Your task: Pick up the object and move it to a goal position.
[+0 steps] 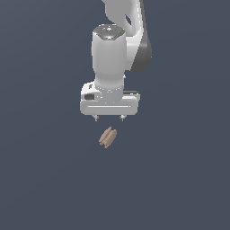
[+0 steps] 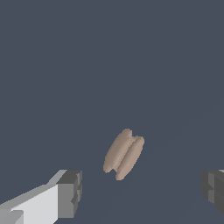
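The object (image 1: 108, 137) is a small tan-brown lumpy thing of two or three stubby lobes joined side by side, lying on the dark grey floor. It also shows in the wrist view (image 2: 124, 154), tilted at an angle. My gripper (image 1: 109, 118) hangs just above it, slightly toward the far side, pointing down. The jaws stand wide apart and empty. In the wrist view the gripper (image 2: 142, 192) has one fingertip (image 2: 70, 193) at one side and the other fingertip (image 2: 213, 189) at the frame's edge, with the object lying apart from both.
The dark grey floor (image 1: 179, 179) spreads flat all around. The white arm (image 1: 117, 45) rises above the gripper to the frame's top.
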